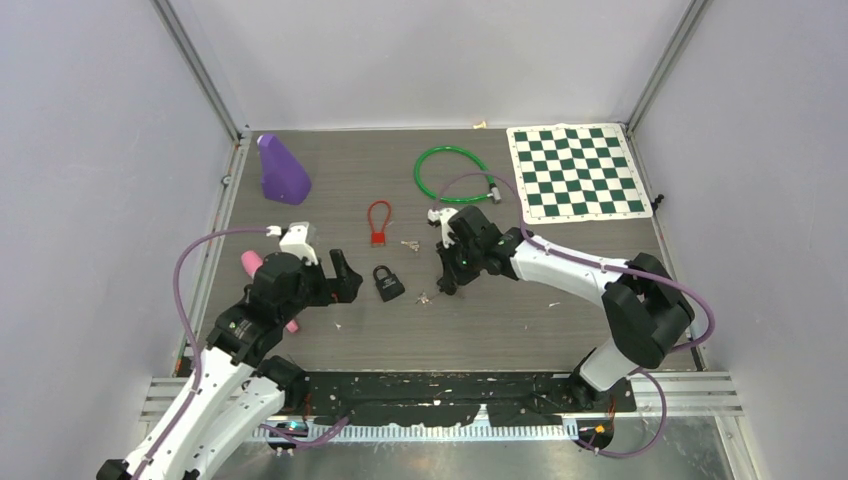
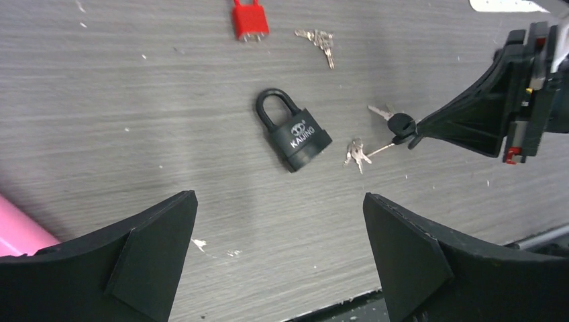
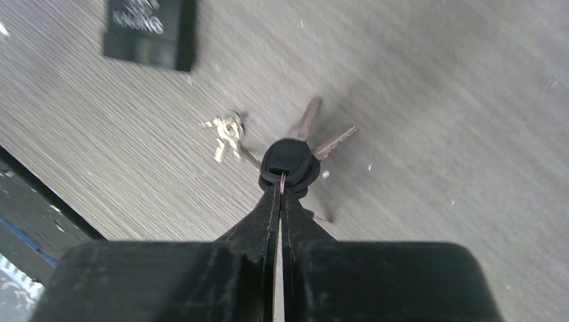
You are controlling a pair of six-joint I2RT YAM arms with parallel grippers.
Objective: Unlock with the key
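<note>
Several black-headed keys [image 3: 290,161] sit pinched in the right gripper [image 3: 280,194], blades free for inserting, while the black padlock [image 1: 388,284] lies at its 9 o'clock before the wide-open left gripper [image 2: 279,198], seemingly placed to steady it.

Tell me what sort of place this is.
Probably a robot test cell in a lab: bare panel walls on aluminium posts box in the table, with practice props in view: a black padlock, black-headed keys, a checkerboard mat.

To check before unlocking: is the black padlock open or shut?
Shut: the black padlock lies flat with both shackle legs seated in its body.
</note>
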